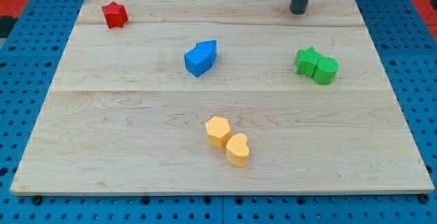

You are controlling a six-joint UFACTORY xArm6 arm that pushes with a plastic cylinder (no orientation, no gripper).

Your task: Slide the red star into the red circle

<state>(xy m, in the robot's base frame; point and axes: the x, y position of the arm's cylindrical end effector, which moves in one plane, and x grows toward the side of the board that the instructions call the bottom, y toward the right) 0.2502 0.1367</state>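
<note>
The red star (115, 14) lies near the top left corner of the wooden board (123, 115). No red circle shows anywhere in the view. My tip (298, 11) touches the board near its top edge, right of centre. It is far to the right of the red star and above the green blocks.
Two blue blocks (201, 57) touch each other above the board's centre. A green star (307, 61) and a green cylinder (326, 70) touch at the right. A yellow hexagon (218, 131) and a yellow heart (237, 149) touch below centre. Blue pegboard surrounds the board.
</note>
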